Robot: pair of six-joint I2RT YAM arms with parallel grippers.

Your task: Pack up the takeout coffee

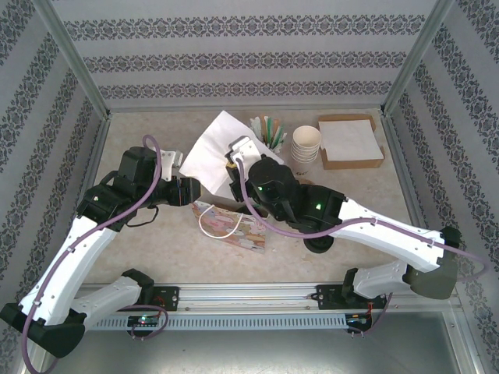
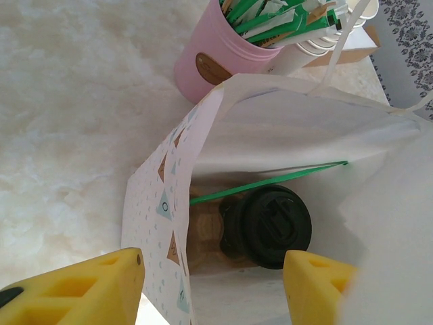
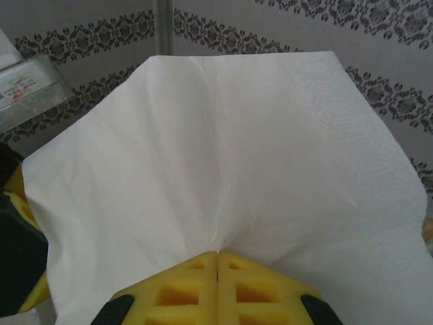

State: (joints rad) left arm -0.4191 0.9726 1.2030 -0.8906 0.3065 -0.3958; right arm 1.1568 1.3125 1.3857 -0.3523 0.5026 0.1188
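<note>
takeout coffee point(image 2: 276, 227) inside bag point(image 2: 159, 203), lid facing opening

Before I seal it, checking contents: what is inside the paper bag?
The paper bag holds a black-lidded takeout coffee and a green stick; anything beneath them is covered.

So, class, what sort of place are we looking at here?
Likely a mock café takeout counter inside a robot test booth: stacked paper cups, a box of napkins, and a lidded coffee in a paper bag.
</note>
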